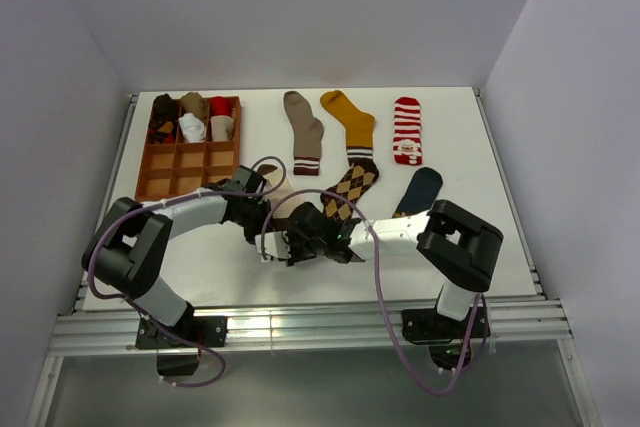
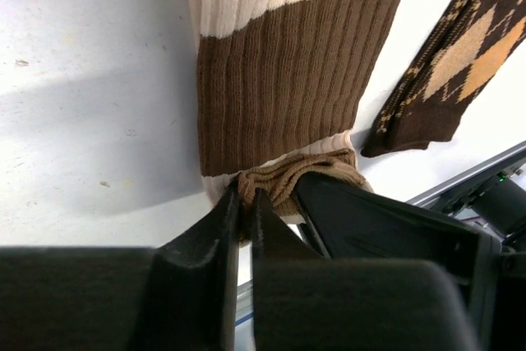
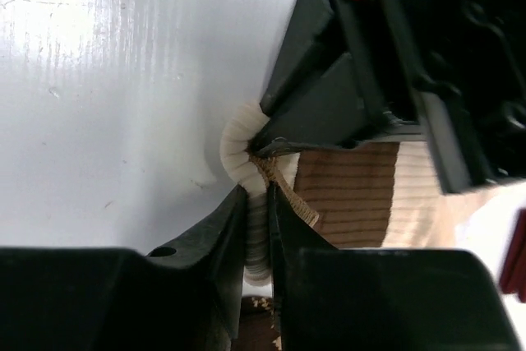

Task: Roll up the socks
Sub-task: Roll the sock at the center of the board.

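Just left of the middle of the tabletop (image 1: 480,167), the cream-and-brown sock (image 2: 288,88) lies flat with its ribbed bands stretching toward the far edge. Its near end is bunched into a small tight wad. That wad sits right at the tips of the left fingers (image 2: 205,244), which are clenched almost together and pinch the tan and cream fabric between them. The right fingers (image 3: 215,240) come at the same end from the other side, their tips just beside the left ones. They too are squeezed nearly closed, nipping the sock's cream ribbed fold. Just to the right, not touching it, lies the brown argyle sock (image 1: 352,185), with the navy sock (image 1: 420,190) further right. Toward the far edge the taupe sock (image 1: 302,132), mustard sock (image 1: 350,122) and red-and-white striped sock (image 1: 406,130) lie side by side. By the far left corner sits the wooden grid tray (image 1: 165,182), with rolled socks (image 1: 192,125) in its far compartments.
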`<action>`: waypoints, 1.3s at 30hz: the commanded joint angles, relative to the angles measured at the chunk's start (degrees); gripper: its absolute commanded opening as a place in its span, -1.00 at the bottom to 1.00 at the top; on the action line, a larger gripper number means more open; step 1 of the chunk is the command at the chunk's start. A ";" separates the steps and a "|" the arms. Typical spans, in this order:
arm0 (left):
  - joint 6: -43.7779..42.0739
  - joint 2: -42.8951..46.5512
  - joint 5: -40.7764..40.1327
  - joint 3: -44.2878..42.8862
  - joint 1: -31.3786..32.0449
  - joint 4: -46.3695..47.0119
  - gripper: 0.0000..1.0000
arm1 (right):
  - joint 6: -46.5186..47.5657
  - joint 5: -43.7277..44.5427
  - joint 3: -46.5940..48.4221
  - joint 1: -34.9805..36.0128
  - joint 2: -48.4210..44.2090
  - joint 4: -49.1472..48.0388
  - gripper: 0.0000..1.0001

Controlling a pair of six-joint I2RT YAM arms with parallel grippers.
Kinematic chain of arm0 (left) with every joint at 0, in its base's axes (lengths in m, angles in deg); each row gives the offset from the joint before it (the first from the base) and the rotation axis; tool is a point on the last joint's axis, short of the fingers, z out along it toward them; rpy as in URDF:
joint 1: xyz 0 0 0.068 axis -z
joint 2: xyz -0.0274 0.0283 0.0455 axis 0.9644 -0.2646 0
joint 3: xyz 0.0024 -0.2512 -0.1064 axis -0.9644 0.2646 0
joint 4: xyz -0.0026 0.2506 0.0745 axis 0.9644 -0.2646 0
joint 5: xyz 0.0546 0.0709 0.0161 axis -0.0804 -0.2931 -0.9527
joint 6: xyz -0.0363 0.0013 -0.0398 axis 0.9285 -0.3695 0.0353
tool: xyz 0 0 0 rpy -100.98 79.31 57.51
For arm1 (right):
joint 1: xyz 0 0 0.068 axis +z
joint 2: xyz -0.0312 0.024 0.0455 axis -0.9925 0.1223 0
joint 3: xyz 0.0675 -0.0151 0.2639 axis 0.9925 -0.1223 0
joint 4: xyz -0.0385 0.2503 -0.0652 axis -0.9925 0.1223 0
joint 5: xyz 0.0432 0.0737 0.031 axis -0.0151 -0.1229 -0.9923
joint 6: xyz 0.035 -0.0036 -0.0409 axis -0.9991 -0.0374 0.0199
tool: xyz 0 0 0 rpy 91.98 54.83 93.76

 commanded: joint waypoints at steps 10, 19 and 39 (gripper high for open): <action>11.57 11.20 -7.09 6.52 0.03 6.16 -0.39 | -11.21 -16.72 11.04 -10.27 1.38 18.86 -0.73; 14.58 18.33 -15.44 9.79 0.56 9.77 -0.33 | -16.23 -27.01 21.31 -16.51 9.55 30.37 -0.81; 0.44 12.54 -26.88 6.80 9.08 32.09 -0.07 | -26.60 -41.61 37.95 -28.65 27.49 48.84 -0.90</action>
